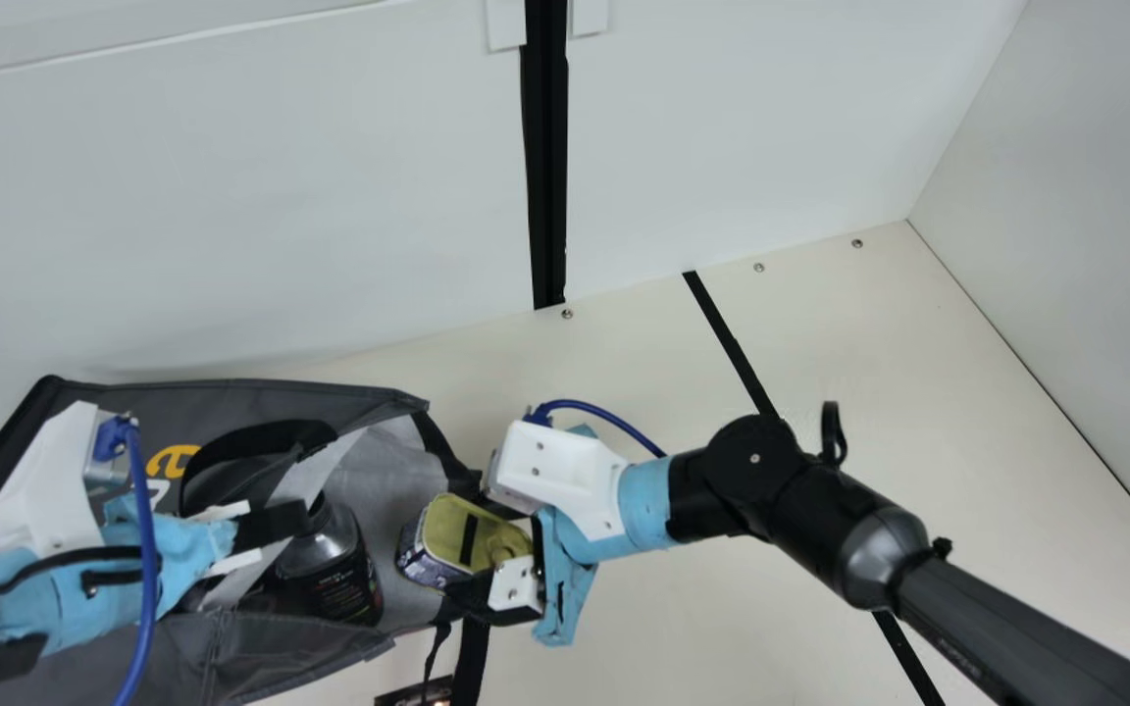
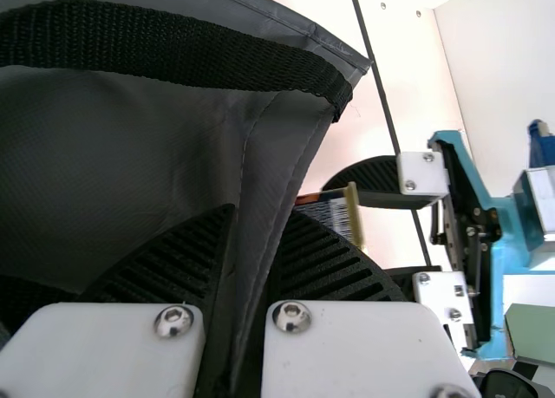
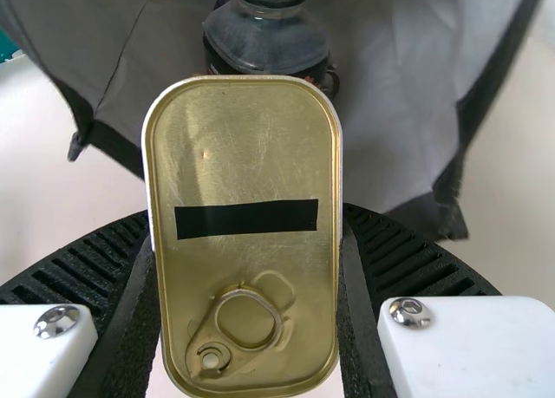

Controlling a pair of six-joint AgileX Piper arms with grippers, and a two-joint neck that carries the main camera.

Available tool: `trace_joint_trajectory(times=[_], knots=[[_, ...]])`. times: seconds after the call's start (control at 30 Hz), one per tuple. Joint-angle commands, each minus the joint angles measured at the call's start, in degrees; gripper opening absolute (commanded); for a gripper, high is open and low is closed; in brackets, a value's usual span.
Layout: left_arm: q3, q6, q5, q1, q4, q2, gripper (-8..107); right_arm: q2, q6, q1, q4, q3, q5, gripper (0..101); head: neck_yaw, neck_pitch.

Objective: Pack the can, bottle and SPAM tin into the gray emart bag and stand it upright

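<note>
- The fingers of the right gripper (image 1: 464, 539) are clamped on the SPAM tin (image 1: 452, 525) in the main view. The tin is right by the mouth of the gray emart bag (image 1: 281, 400), its gold lid facing out. I think it is held this way so its other end can go in first.
- The bag lies down on the cream table (image 1: 683, 628), with its mouth toward the right arm. That looks handy, as the tin can be pushed straight in. The bottle (image 1: 330, 579) is in the bag, with its cap end not toward the mouth.
- A black handle (image 1: 261, 431) loops near the bottle and could catch on things. White walls (image 1: 231, 226) stand behind.
- In the left wrist view, the left gripper (image 2: 260, 214) has its fingers pinched on the side edge of the bag, with the cloth between them. I think this keeps the mouth wide and stops the bag from sliding. The right gripper and the tin are just past that edge, so the two grippers could bump.
- In the right wrist view, one finger presses on each long side of the tin, so the pull ring (image 3: 247, 320) is free. The bottle is straight ahead and could block the tin. Going in beside it seems best. Standing the bag up is still to do.
</note>
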Motion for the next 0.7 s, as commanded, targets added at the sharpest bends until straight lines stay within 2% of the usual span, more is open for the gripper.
trace_joint_trajectory(times=[0.0,0.67], knots=[[0.0,0.0,0.0,0.0,0.0,0.0,-8,0.84,0.14,0.76,0.24,-0.52,-0.31,0,-0.05,-1.3],[0.0,0.0,0.0,0.0,0.0,0.0,-8,9.48,0.92,7.57,2.03,-8.43,-2.89,0,-0.05,-1.3]])
